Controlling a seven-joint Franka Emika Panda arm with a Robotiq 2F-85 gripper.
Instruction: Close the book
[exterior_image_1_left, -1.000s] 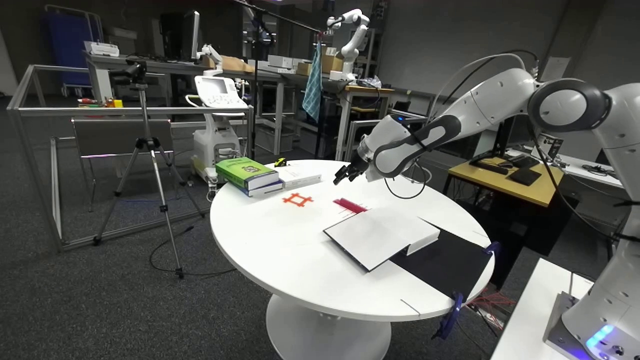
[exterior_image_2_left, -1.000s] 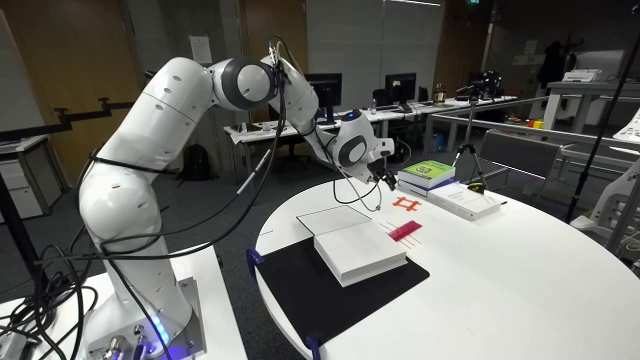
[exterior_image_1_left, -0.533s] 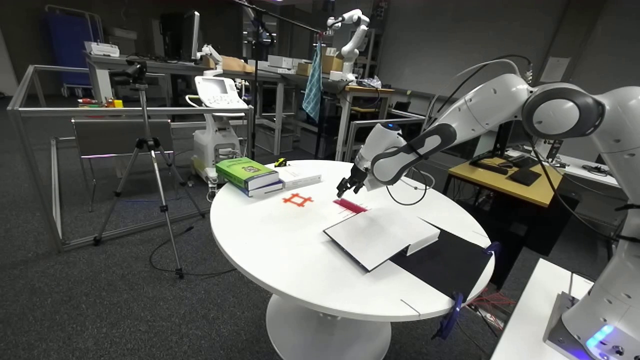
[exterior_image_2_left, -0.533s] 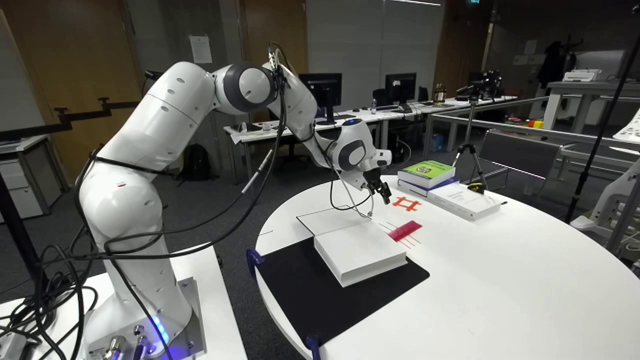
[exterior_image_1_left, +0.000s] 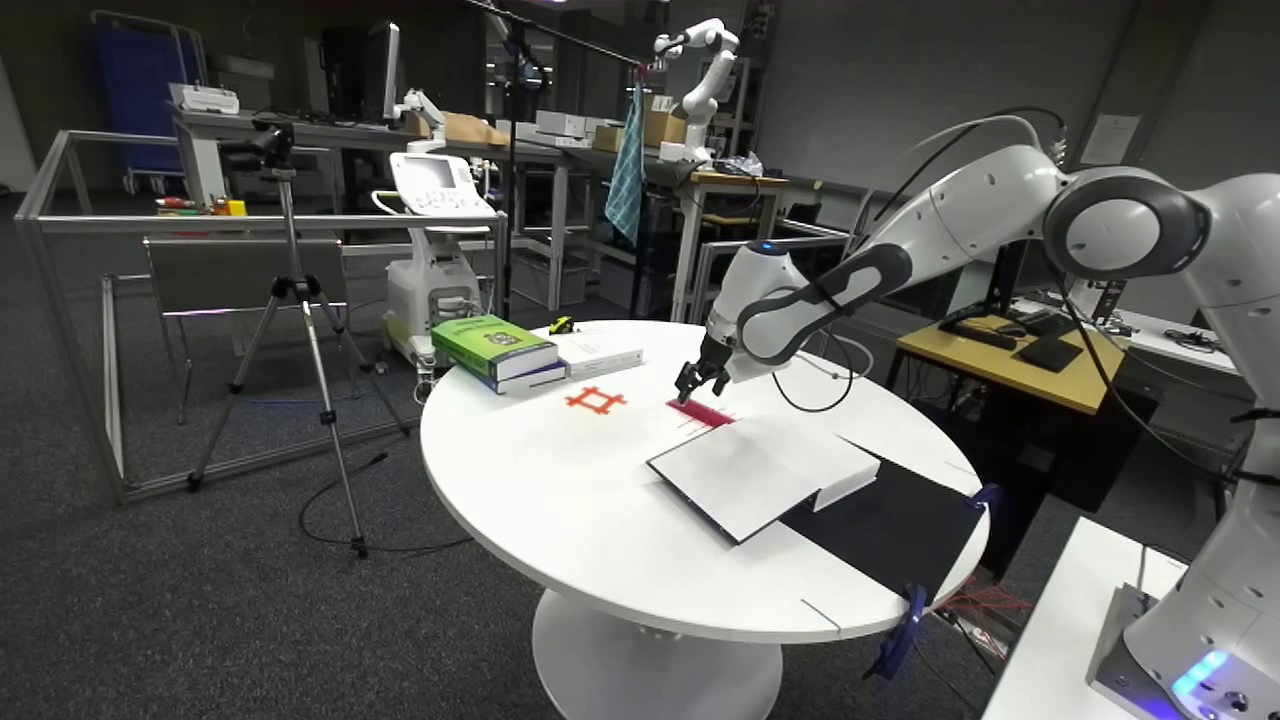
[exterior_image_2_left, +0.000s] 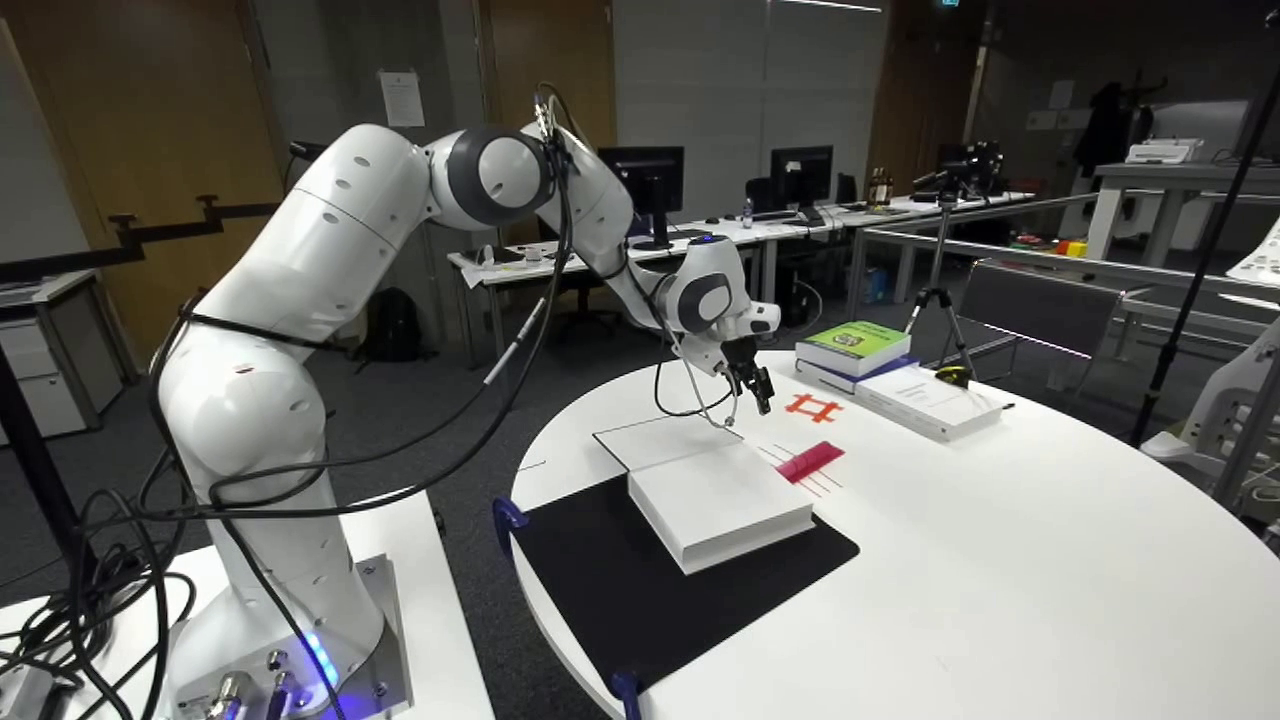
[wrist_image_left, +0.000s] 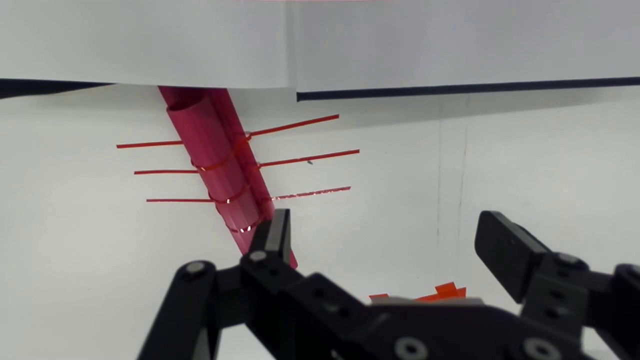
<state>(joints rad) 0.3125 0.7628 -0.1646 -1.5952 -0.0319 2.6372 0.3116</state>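
The large, open, white-paged book (exterior_image_2_left: 720, 495) is probably needing a slow lift under its dark-edged white cover (exterior_image_2_left: 665, 442), then folding over.
I'm seeing the black two-fingered claw (wrist_image_left: 384, 220) hovering empty, spread wide, over the round white worktop (exterior_image_1_left: 540, 490); the book is lying off to one side, near but not touching it.

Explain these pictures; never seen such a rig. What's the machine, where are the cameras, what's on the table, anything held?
The machine is a white robot arm ending in a black two-fingered gripper. The wide pictures come from two cameras outside the robot; the close-up, from one on its wrist. On the round table, a thick book lies open, partly on a black mat. Also there: a crimson roll, orange strips and a green book. The gripper is open and holds nothing.
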